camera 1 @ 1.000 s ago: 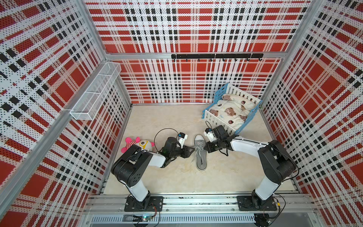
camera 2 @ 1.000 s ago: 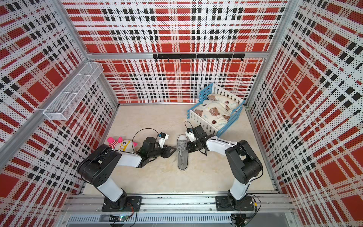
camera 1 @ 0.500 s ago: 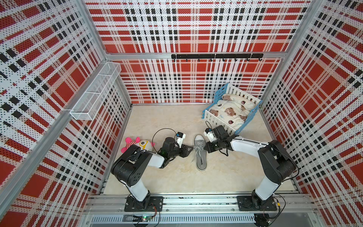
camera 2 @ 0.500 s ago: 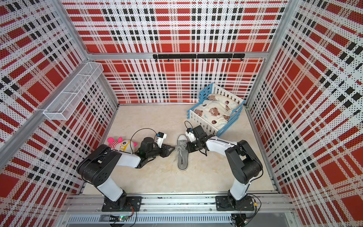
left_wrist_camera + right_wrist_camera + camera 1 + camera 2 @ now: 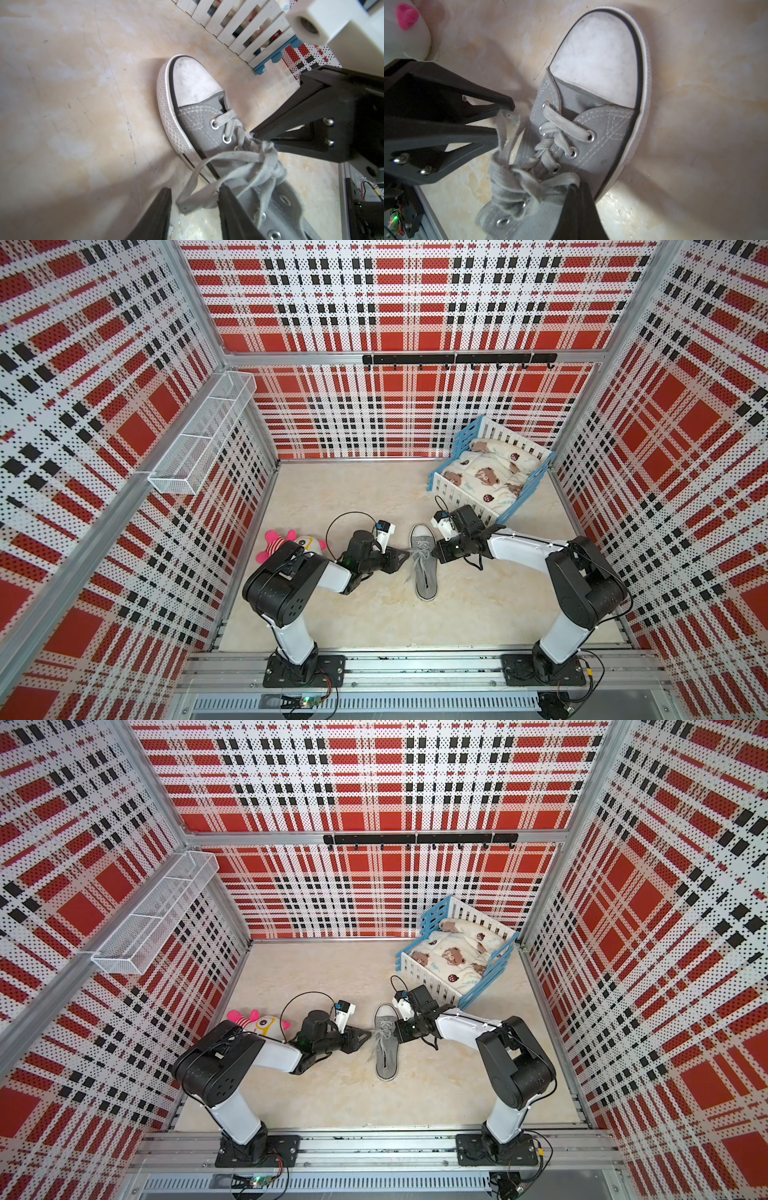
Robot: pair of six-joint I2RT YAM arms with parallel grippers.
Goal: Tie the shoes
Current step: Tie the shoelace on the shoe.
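At mid-floor, between both arms, the grey sneaker point(image 5: 424, 568) is found flat on its sole, with the white toe cap toward the back wall and the heel toward the arm bases. The laces point(image 5: 234, 154) are threaded through the eyelets and bunched loosely over the tongue. No finished bow is seen.

Left of the sneaker, the left gripper point(image 5: 405, 558) is set low at the lacing. Its jaws are parted, and one lace strand lies in the gap unpinched.

Right of the sneaker, the right gripper point(image 5: 433, 551) is clenched, its tip pressed into the lace bundle. A strand appears to be nipped there, though the contact is partly hidden.

Beyond the left gripper from the sneaker, a pink-striped plush toy point(image 5: 291, 545) is noted. Beyond the toe and to the right, a slatted crib point(image 5: 459, 494) is noted. Neither is involved.

Step judged in hand: both strands being secured so the knot can be drawn.

Next move, as judged:
- The left jaws are to be brought together on the strand.
- Both strands are then to be pulled outward from the sneaker, evenly, so that the shoe is not dragged.
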